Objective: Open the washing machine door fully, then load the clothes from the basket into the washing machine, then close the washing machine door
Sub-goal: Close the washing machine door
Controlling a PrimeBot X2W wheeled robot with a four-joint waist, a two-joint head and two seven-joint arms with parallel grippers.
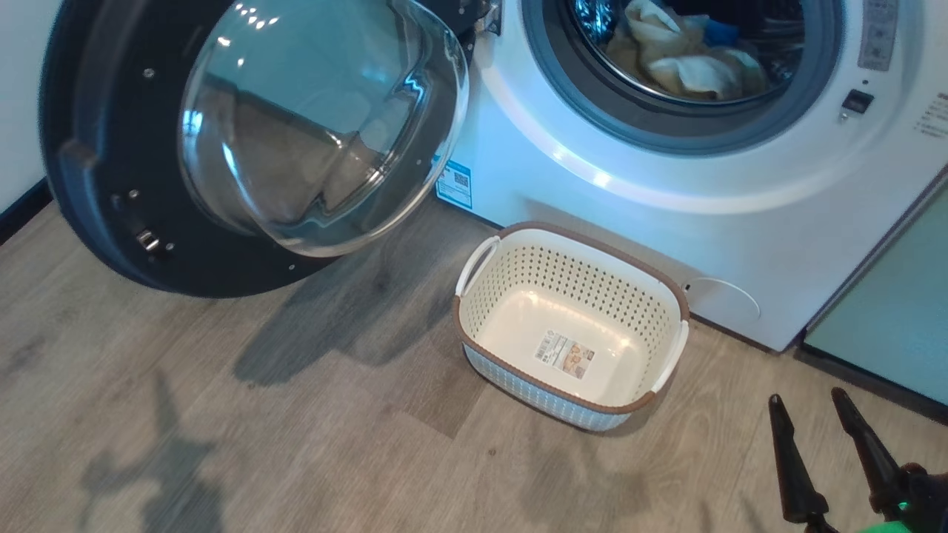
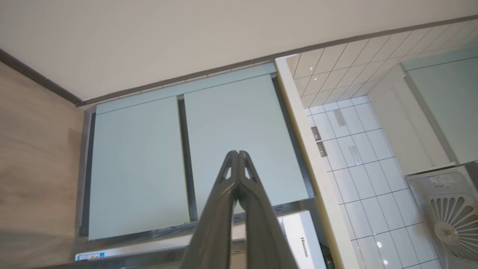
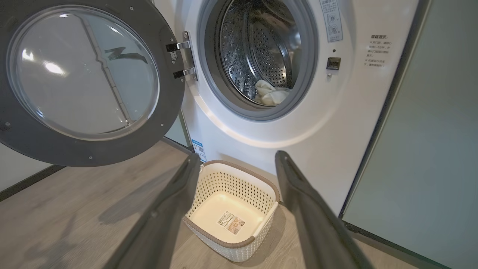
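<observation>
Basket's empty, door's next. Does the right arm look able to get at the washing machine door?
Probably, with a long reach: the washing machine door stands far left, past the basket.

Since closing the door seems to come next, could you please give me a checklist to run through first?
1. Basket empty: ok.
2. Clothes inside the drum, off the gasket: ok.
3. Washing machine door wide open: ok.
4. Basket clear of the door's swing: cannot tell.
5. Right hand open, empty: ok.
6. Left hand shut, empty: ok.
</observation>
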